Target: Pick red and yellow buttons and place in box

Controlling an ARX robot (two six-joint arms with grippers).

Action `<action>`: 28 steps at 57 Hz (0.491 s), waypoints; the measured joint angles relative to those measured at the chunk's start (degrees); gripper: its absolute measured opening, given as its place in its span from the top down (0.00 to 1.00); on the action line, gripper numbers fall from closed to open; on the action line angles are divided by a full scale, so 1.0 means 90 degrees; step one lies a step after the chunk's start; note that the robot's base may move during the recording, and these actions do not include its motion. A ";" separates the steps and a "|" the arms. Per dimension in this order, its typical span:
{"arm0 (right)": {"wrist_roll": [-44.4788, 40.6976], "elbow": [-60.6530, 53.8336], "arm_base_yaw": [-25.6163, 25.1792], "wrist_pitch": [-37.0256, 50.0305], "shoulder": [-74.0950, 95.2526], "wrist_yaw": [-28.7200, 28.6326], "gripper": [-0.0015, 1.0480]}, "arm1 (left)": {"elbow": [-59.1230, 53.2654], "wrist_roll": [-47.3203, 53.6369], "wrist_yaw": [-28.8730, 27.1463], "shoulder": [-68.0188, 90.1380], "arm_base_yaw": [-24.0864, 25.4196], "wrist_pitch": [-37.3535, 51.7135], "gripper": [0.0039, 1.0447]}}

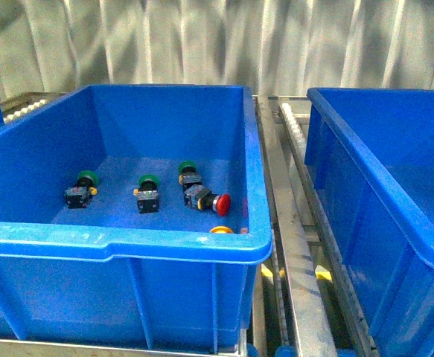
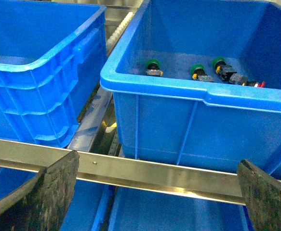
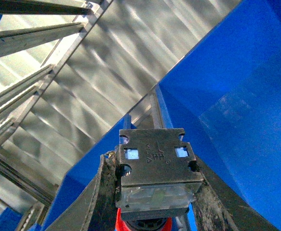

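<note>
- Mostly open room inside the centre bin (image 1: 255, 178): its floor was bare apart from a loose row of buttons, walls and rim unobstructed on all sides in front view.
- Three green buttons (image 1: 87, 178) lay across the centre bin's floor, the leftmost close against the left wall; the left two were spaced out, the third sat close by the red one.
- One red button (image 1: 221, 203) lay on its side on the bin floor, cap toward the bin's right wall, body touching or just beside the nearest green button; near the front rim but clear of it.
- Yellow button (image 1: 220, 230): only the cap top peeked over the centre bin's front rim, tucked close behind that rim, near the right front corner.
- Right gripper (image 3: 152, 202) was clamped on a second red button (image 3: 150, 226); black switch body (image 3: 154, 173) filled the gap btwn the pads, red cap just visible below it. It was held up by a blue bin wall (image 3: 236, 96), corrugated backdrop behind.
- Left gripper (image 2: 157, 192) was spread wide, nothing btwn the fingers (image 2: 44, 192); it hung outside the centre bin, before its front wall, w/ a metal rail (image 2: 145, 171) crossing btwn.
- Right bin (image 1: 380, 186) stood beside the centre bin, roller track (image 1: 295, 134) in the gap.
</note>
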 joint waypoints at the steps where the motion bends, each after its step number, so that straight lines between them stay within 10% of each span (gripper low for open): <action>1: 0.0061 -0.0002 -0.0005 -0.0007 -0.0002 0.0010 0.68 | 0.0000 -0.0002 0.0000 0.0000 0.0000 0.0000 0.08; 28: 0.0508 -0.0119 -0.0350 -0.0221 -0.0243 -0.0197 0.68 | 0.0000 0.0000 -0.0012 0.0000 0.0000 0.0000 0.07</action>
